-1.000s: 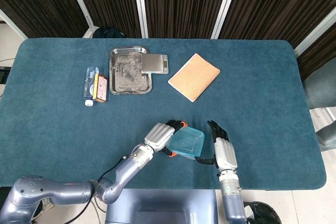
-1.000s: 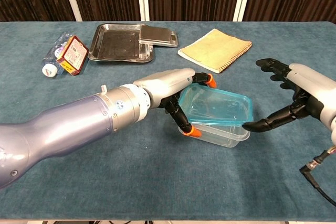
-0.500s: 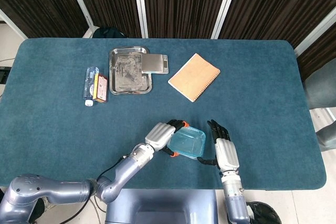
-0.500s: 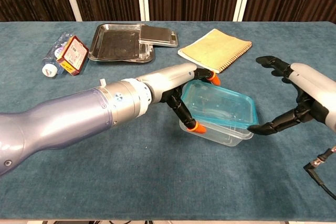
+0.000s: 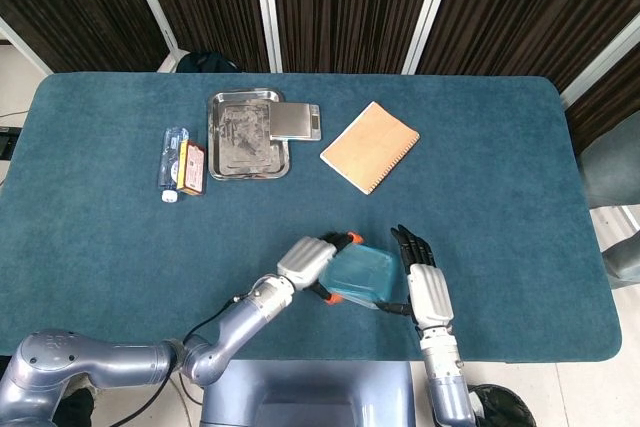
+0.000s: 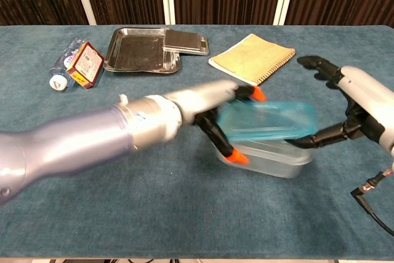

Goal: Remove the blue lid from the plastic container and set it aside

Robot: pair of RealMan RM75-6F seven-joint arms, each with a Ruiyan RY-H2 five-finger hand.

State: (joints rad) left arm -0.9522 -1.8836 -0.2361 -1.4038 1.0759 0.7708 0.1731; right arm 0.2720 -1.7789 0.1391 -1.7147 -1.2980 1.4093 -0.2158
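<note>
The clear plastic container point(image 6: 274, 163) sits near the table's front edge, with the blue lid point(image 6: 268, 121) on top point(image 5: 360, 271). The picture is blurred, and the lid looks raised off the tub's rim. My left hand point(image 6: 206, 110) grips the container's left end, one orange fingertip over the lid's far corner and another low on the tub's near wall. My right hand point(image 6: 360, 106) stands just right of the container with its fingers spread. Its thumb reaches in to the right edge, at the lid's rim. In the head view the left hand point(image 5: 309, 260) and right hand point(image 5: 424, 283) flank the box.
At the back lie a metal tray point(image 6: 140, 50) with a small scale point(image 6: 184, 42) on its corner, a tan spiral notebook point(image 6: 252, 58), and a bottle with a red box point(image 6: 76, 63) at the far left. A black cable point(image 6: 373, 206) trails at the right front.
My left hand has pushed the container and lid rightward toward the right hand. The lid now sits flatter and higher over the tub. The right thumb has closed in on the lid's right edge.
</note>
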